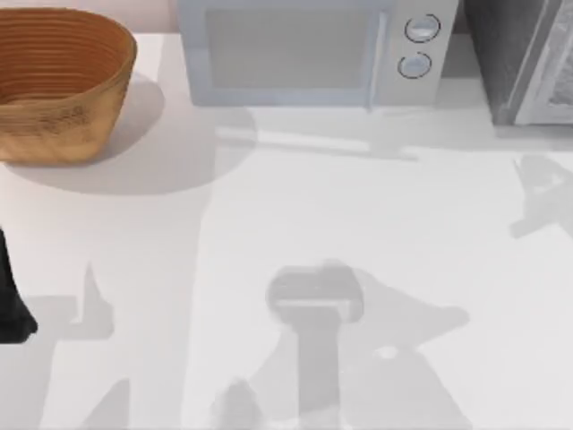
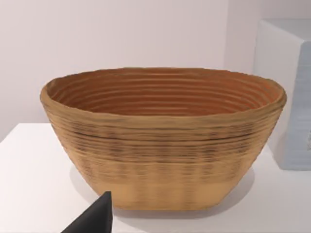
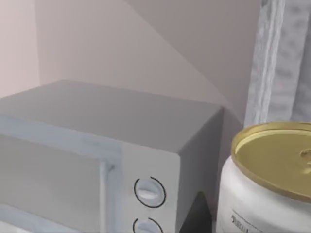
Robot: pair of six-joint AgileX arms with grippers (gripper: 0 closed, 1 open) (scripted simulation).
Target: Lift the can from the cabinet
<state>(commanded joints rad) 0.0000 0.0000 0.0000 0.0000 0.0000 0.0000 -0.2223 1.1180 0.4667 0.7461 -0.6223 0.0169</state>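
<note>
Though cut off by the picture's edge, sits close before the right wrist camera: white cylindrical can with a flat gold lid (image 3: 272, 165), rim raised, small dark print on the wall too cropped to read. Stands just beside the pale, mottled upright frame of the grey cabinet (image 3: 279, 58). Cannot tell whether resting on a shelf or raised, base out of frame. Seen from above, holds the table's far right corner, that cabinet (image 1: 524, 58), sliced by the frame.

Beside the can, shows a dark wedge (image 3: 195, 216), perhaps part of the right gripper; cannot tell whether apart, together or clamped on anything, nor whether touching the can.

Left of the cabinet, stands square and smooth: boxy silver-grey microwave with two round dials (image 1: 313, 49), front panel glossy, door handle a thin vertical bar.

Pokes into the left wrist view as one black pointed tip: left gripper (image 2: 92, 219), near the basket's foot but apart from it; cannot tell how far open. Rests at the white table's (image 1: 269, 215) left edge as a dark shape, mostly cropped: left arm (image 1: 11, 296).

Fills the far left corner: oval woven tan basket (image 2: 163, 145), walls ribbed in coiled rings, flaring upward, inside a darker orange-brown.
</note>
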